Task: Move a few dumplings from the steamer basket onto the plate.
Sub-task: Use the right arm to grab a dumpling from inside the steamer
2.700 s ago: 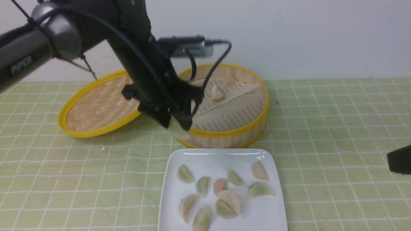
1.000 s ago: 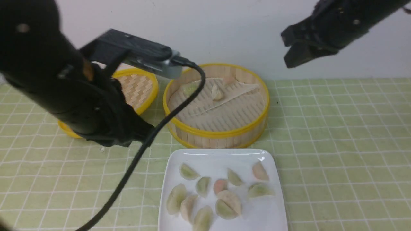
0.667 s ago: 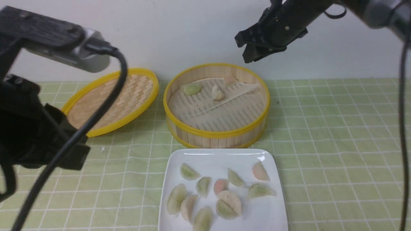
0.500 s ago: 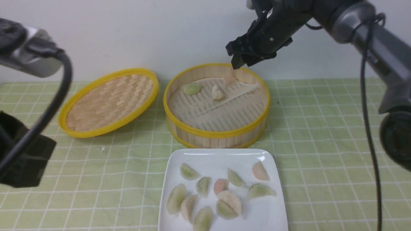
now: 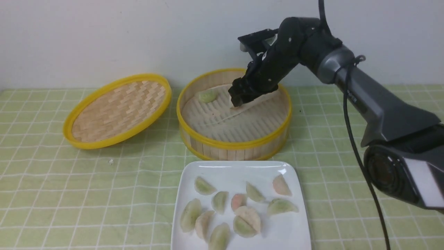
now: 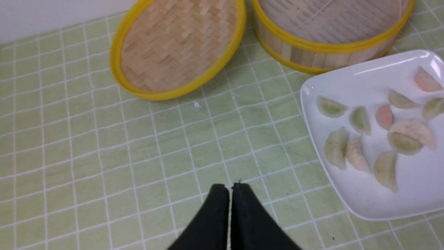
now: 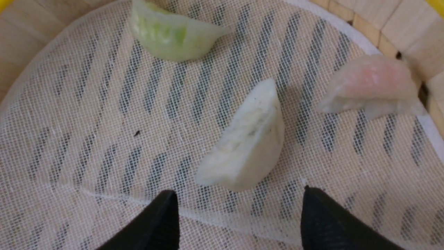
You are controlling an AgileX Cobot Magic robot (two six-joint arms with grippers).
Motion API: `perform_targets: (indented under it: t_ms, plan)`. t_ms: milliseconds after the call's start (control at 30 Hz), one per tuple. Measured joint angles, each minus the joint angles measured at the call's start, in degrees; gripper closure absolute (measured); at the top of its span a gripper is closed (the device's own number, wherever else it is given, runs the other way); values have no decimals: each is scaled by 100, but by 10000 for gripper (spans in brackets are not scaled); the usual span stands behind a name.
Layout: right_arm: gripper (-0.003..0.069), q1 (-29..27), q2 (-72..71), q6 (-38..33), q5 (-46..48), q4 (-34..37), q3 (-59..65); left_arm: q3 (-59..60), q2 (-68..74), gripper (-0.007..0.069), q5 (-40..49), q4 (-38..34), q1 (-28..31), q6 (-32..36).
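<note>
Right gripper (image 7: pixel 239 205) is down inside the steamer basket (image 5: pixel 236 145), jaws spread wide, gripping nothing. The whitish dumpling (image 7: pixel 242 152) sits just ahead of its tips on the liner (image 7: pixel 86 139). Green dumpling (image 7: pixel 170 34) and pink dumpling (image 7: pixel 371 86) lie beyond. In front of the basket, the plate (image 5: pixel 291 236) carries a cluster of dumplings (image 5: pixel 242 211). Left gripper (image 6: pixel 230 189) hangs pinched closed over the checked cloth (image 6: pixel 104 156).

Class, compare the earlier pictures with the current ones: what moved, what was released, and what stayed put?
The left gripper let a green dumpling go onto the plate, shut and withdrew. The right gripper swung in, lowered into the steamer basket and opened over the whitish dumpling. Basket, lid and plate stayed put.
</note>
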Motion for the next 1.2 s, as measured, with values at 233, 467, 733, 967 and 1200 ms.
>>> perform_targets:
  t_ms: [233, 467, 733, 967, 1200]
  plan:
    - [225, 7, 34, -264, -409, 86, -2, 0, 0, 631, 5, 126, 0, 0]
    - [225, 7, 262, -460, -468, 103, -2, 0, 0, 631, 5, 131, 0, 0]
    - [230, 7, 402, -1158, -525, 111, -2, 0, 0, 631, 5, 223, 0, 0]
    - [361, 7, 402, -1283, -422, 168, -21, 0, 0, 631, 5, 242, 0, 0]
    - [418, 7, 344, -869, 354, 236, -634, 0, 0, 631, 5, 242, 0, 0]
